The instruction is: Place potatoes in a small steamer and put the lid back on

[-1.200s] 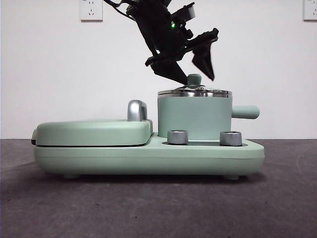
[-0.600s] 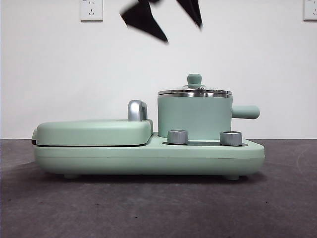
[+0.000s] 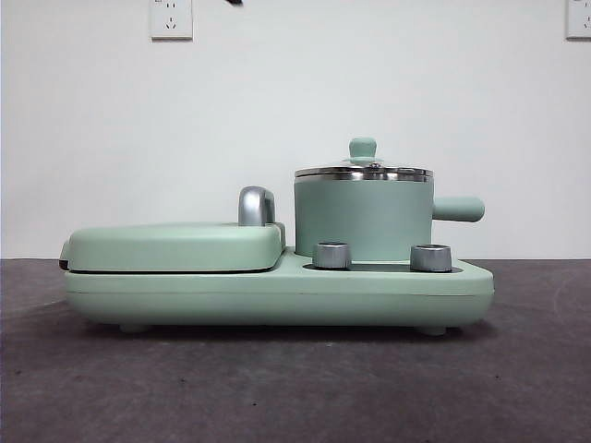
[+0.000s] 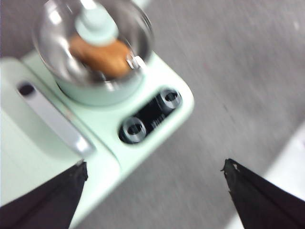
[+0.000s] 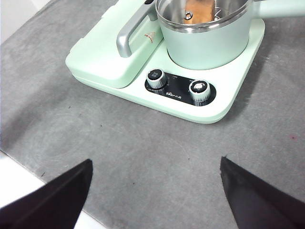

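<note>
On a dark grey, matte, slightly mottled table (image 3: pixel 295 388): a long mint-green cooker base (image 3: pixel 277 291), smooth and round-cornered. At 9 o'clock on that base, a flat hinged grill plate (image 3: pixel 171 245) with a curved chrome handle (image 3: pixel 256 205). At 3 o'clock on it, the small steamer (image 3: pixel 362 220), a mint-green cylinder with a steel rim and a stubby side handle pointing right. Seated on the rim, the lid (image 3: pixel 363 171), round glass with a steel edge and a small mint-green knob. Beneath the glass, inside the pot, the potato (image 4: pixel 101 56), oval and tan-brown (blurred in the left wrist view). In front of the pot, two ribbed metal knobs (image 3: pixel 332 255) on a black panel.

High above the cooker and well apart from it, the left gripper (image 4: pixel 155 167), jaws spread wide, nothing between them. Also raised over bare table, the right gripper (image 5: pixel 155 164), likewise gaping and empty. On the white wall at 11 o'clock, a socket (image 3: pixel 170 18).
</note>
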Tool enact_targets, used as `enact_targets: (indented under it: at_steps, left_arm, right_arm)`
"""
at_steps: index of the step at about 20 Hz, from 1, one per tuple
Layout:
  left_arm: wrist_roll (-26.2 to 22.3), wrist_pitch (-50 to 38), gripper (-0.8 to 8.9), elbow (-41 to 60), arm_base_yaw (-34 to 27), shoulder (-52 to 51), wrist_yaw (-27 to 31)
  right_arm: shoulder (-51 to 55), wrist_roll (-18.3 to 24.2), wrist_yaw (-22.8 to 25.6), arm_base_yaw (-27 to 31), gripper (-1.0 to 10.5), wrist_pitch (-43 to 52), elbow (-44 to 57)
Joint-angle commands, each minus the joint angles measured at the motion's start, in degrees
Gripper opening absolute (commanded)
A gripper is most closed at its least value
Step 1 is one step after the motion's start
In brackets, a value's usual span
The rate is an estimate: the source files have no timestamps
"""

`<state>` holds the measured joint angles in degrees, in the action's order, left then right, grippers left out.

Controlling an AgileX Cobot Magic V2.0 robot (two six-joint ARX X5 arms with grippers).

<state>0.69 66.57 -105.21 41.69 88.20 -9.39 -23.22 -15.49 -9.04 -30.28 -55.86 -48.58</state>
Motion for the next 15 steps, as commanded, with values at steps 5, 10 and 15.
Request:
enact_targets:
  at_steps: [5, 10, 15]
  left_arm:
    - [-1.3, 3.7, 4.62, 2.6, 3.3, -9.0, -0.4]
    - [-0.6, 1.4, 4.62, 12.4, 3.2, -20.7, -0.3]
    - [4.2, -6.7, 4.62, 26.1, 2.0, -34.7, 0.0]
  right_arm:
    - [-0.2, -0.6, -3.3, -0.3, 4.3, 5.1, -0.4]
    - [-0.2, -0.6, -4.7, -0.3, 4.3, 10.3, -0.4]
    - [-0.2, -0.6, -4.7, -0.3, 4.3, 12.6, -0.4]
